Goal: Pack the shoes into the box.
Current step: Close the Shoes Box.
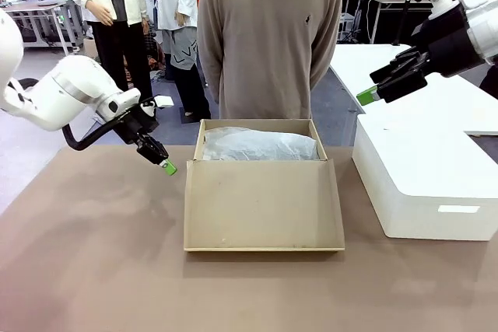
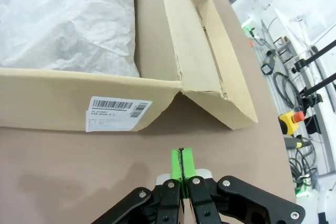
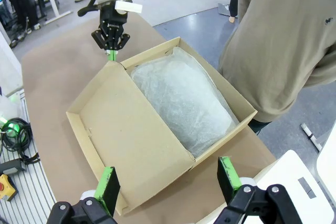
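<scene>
My left pincer, shut tight on nothing, hangs left of centre beside the open box; my right pincer, upper right, gapes wide, empty.

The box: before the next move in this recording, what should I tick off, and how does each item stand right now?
1. Lid open: ok, the lid of the box lies flat toward the robot.
2. Shoes inside: cannot tell, tissue paper covers the contents.
3. Left gripper empty: ok, shut on nothing, by the box's left corner.
4. Right gripper empty: ok, open, raised to the box's right.
5. Nothing lying on the lid: ok.
</scene>
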You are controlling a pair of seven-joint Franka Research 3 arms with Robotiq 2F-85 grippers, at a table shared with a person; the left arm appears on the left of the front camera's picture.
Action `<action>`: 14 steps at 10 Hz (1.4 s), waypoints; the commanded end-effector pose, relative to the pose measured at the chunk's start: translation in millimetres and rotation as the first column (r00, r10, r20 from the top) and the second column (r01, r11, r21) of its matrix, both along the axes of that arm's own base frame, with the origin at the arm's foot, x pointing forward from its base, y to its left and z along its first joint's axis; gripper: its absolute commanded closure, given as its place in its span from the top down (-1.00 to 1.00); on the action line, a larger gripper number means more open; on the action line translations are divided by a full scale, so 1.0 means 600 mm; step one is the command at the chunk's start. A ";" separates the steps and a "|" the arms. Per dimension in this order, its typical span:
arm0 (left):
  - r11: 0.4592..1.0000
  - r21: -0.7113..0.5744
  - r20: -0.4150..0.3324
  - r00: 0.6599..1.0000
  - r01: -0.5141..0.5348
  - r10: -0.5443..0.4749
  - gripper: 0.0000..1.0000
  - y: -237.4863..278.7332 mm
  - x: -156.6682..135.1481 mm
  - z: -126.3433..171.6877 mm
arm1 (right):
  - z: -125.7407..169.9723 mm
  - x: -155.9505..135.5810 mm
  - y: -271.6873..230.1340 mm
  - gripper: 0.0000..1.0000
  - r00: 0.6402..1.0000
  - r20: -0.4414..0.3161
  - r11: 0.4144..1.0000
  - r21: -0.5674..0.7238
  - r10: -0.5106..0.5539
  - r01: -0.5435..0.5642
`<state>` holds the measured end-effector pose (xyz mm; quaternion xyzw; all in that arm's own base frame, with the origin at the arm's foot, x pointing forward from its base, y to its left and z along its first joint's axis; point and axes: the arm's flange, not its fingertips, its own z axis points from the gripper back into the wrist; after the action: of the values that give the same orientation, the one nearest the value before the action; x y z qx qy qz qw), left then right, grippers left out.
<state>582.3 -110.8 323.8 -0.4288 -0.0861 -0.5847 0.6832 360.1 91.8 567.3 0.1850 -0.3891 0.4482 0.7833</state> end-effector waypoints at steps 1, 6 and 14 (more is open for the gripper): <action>0.998 -0.055 -0.028 1.000 0.008 -0.010 -1.00 -0.005 0.006 -0.009 | -0.002 0.007 -0.001 1.00 1.000 0.014 1.000 0.016 0.023 -0.023; 0.996 -0.026 -0.112 0.990 0.086 -0.088 -1.00 -0.031 0.005 -0.047 | -0.002 0.007 -0.001 1.00 1.000 0.014 1.000 0.016 0.023 -0.023; 0.996 -0.032 -0.128 0.988 0.080 -0.084 -1.00 -0.059 -0.028 -0.062 | -0.002 0.007 -0.001 1.00 1.000 0.014 1.000 0.016 0.023 -0.023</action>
<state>575.2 -144.5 283.6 -0.4806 -0.0284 -0.5920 0.6463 360.1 91.8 567.3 0.1850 -0.3891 0.4482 0.7833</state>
